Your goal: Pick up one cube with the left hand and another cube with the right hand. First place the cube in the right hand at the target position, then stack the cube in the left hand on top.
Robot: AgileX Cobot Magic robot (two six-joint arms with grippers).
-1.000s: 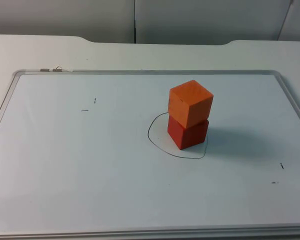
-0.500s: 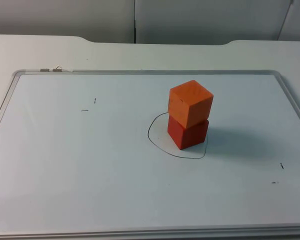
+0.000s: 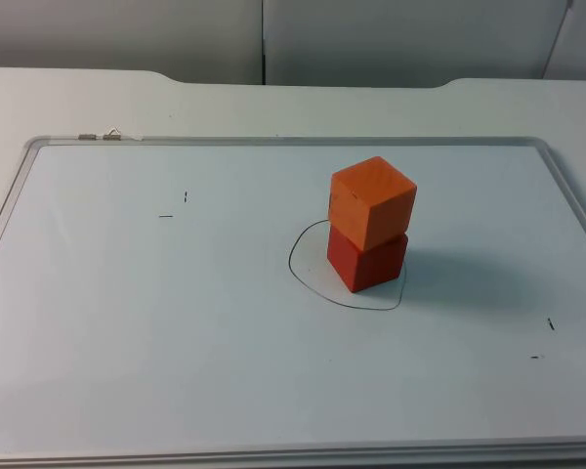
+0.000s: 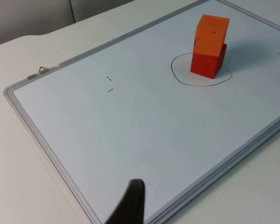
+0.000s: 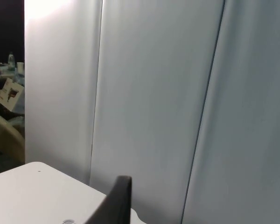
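Note:
An orange cube (image 3: 371, 201) sits on top of a red cube (image 3: 367, 259), turned slightly against it. The stack stands inside a hand-drawn black ring (image 3: 303, 278) on the whiteboard. The left wrist view shows the same orange cube (image 4: 212, 33) and red cube (image 4: 207, 62) far off across the board. My left gripper (image 4: 130, 205) waits beyond the board's frame, well away from the stack. My right gripper (image 5: 116, 200) points at the grey partition wall, over the table's edge, with no cube near it.
The whiteboard's metal frame (image 3: 273, 140) bounds the work area, with a small clip (image 3: 100, 136) on its far left edge. Short pen marks (image 3: 174, 205) lie left of the stack, others (image 3: 543, 340) at the right. The partition wall (image 3: 371, 39) closes the back.

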